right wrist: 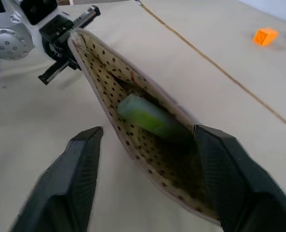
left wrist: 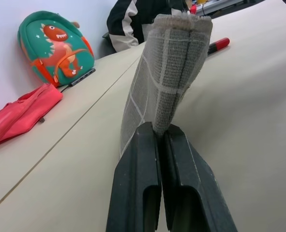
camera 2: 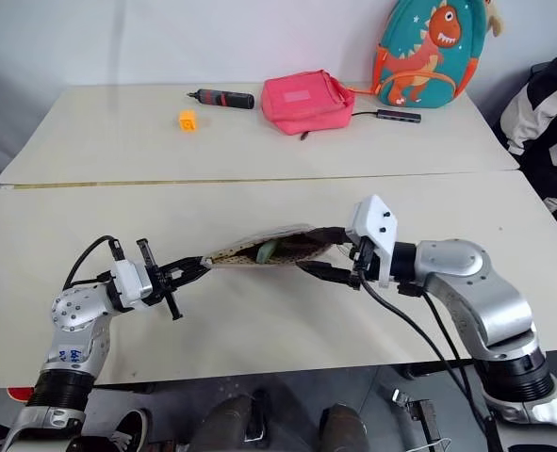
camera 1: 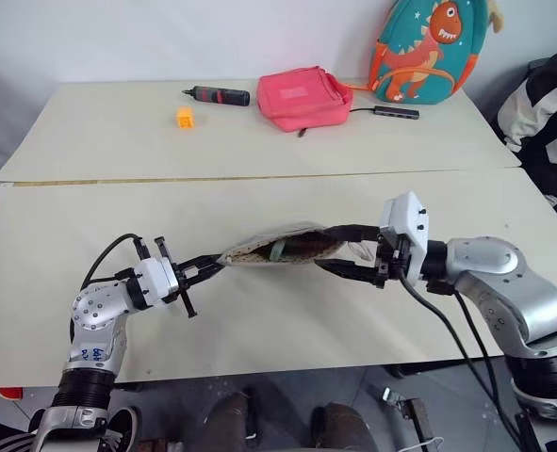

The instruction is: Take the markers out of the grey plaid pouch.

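Observation:
The grey plaid pouch (camera 1: 278, 247) hangs stretched just above the near table, mouth open and dotted lining showing. My left gripper (camera 1: 205, 267) is shut on its left end, the fabric pinched between the fingers (left wrist: 138, 164). My right gripper (right wrist: 147, 129) is open at the pouch's right end, one finger on each side of the open mouth. A pale green marker (right wrist: 145, 117) lies inside the pouch. In the left wrist view a black marker with a red end (left wrist: 219, 45) lies on the table beyond the pouch.
On the far table are a pink bag (camera 1: 303, 97), a black-and-red tool (camera 1: 218, 95), an orange cube (camera 1: 185, 117), a thin black bar (camera 1: 396, 112) and a dinosaur backpack (camera 1: 429, 52). A striped jacket (camera 1: 547, 104) lies at the right edge.

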`<state>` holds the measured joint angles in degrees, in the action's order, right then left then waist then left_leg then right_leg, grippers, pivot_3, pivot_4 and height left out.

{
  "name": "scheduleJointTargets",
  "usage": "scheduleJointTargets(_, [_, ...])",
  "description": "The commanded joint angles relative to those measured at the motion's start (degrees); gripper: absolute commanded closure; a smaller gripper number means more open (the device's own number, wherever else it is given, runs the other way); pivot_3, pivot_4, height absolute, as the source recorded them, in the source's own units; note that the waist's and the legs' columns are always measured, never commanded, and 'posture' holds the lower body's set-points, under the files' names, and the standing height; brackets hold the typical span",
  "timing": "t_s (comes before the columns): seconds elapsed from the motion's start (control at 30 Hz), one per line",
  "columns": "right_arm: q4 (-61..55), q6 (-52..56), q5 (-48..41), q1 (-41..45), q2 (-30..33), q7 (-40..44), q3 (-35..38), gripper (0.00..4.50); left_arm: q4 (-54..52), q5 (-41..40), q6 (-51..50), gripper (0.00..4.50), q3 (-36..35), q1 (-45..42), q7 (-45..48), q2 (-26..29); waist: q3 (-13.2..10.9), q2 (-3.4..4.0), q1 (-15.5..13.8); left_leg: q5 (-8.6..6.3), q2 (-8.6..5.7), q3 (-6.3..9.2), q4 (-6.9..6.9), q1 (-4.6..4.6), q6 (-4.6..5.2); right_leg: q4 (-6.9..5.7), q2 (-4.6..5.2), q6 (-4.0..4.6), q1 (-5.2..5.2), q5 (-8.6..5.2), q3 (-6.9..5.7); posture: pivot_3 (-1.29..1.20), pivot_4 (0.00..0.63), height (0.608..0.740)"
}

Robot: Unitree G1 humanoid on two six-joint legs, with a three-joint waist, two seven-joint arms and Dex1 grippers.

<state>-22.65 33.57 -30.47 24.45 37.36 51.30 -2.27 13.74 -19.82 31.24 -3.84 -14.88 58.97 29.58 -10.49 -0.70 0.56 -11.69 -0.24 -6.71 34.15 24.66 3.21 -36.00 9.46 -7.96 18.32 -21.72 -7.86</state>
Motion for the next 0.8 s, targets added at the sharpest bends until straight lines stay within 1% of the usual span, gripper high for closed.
scheduleJointTargets(0.03, [-0.27,-0.49,1.33,0.6,-2.08,-3.01,-0.85,2.89,-2.02,-1.05,0.21,4.5,-0.18,-0.35,0.12,-0.19,0.0,0.0,-0.02,0.0,0.0,0.0,0.0,0.0,0.0,-0.01,0.0,0.0,0.02,0.0,-0.02,0.0,0.15,0.74])
scheduleJointTargets(0.1, [0.35,-1.36,3.24,0.41,-2.99,-4.27,-1.9,3.62,-2.11,-1.02,0.2,4.5,-0.11,-0.38,0.05,-0.28,0.0,0.0,-0.04,0.01,0.0,-0.02,-0.01,0.01,-0.01,-0.04,-0.03,0.0,0.04,0.0,-0.03,0.0,0.15,0.74])
scheduleJointTargets(0.17, [-0.07,-1.45,3.15,0.23,-3.48,-4.33,-1.9,4.23,-2.3,-0.9,0.19,4.5,0.02,-0.39,0.0,-0.33,0.0,0.0,-0.1,0.01,0.0,-0.05,-0.01,0.01,0.0,-0.04,-0.04,0.0,0.05,0.0,-0.06,0.0,0.15,0.74])
scheduleJointTargets(0.23, [-0.94,-2.19,3.56,-0.5,-3.09,-2.92,-2.7,4.23,-2.45,-0.97,0.15,4.5,0.11,-0.33,0.0,-0.35,0.0,0.0,-0.27,0.01,-0.01,-0.07,0.0,0.01,0.0,-0.04,-0.06,0.0,0.05,0.0,-0.07,0.0,0.15,0.74])
scheduleJointTargets(0.37, [1.08,-8.72,11.07,-1.39,-2.74,-2.91,-6.98,4.23,-2.55,-1.12,0.01,4.5,0.22,-0.33,0.16,-0.34,0.0,0.0,-0.32,0.0,-0.01,-0.07,0.0,0.01,0.01,-0.04,-0.05,0.0,0.05,0.0,-0.07,0.0,0.15,0.74])
scheduleJointTargets(0.47, [2.4,-12.2,14.23,-0.94,-4.39,-4.02,-8.77,4.23,-2.91,-1.27,-0.27,4.5,0.39,-0.39,0.22,-0.45,0.0,0.0,-0.29,0.01,-0.01,-0.12,0.0,0.0,0.01,-0.06,-0.09,0.0,0.08,0.0,-0.1,0.0,0.15,0.74])
scheduleJointTargets(0.57, [4.87,-18.1,20.57,-0.08,-5.29,-5.11,-12.45,4.23,-3.26,-1.49,-0.73,4.5,0.6,-0.6,0.39,-0.65,0.0,0.0,-0.27,0.01,-0.01,-0.14,0.0,0.0,0.0,-0.09,-0.14,0.0,0.09,0.0,-0.11,0.0,0.15,0.74])
scheduleJointTargets(0.67, [6.47,-19.48,21.9,0.95,-7.46,-5.88,-13.21,4.23,-3.83,-1.62,-1.27,4.5,0.82,-0.55,0.69,-0.87,0.0,0.0,-0.24,0.01,-0.01,-0.14,0.0,0.0,0.0,-0.1,-0.17,0.0,0.1,0.0,-0.1,0.0,0.15,0.74])
scheduleJointTargets(0.8, [8.03,-23.59,25.44,1.81,-8.33,-5.44,-15.24,4.23,-4.49,-1.92,-1.98,4.5,0.91,-0.27,0.81,-1.13,0.0,0.0,-0.25,0.02,-0.01,-0.15,0.01,0.0,0.01,-0.12,-0.21,0.0,0.1,0.0,-0.1,0.0,0.15,0.74])
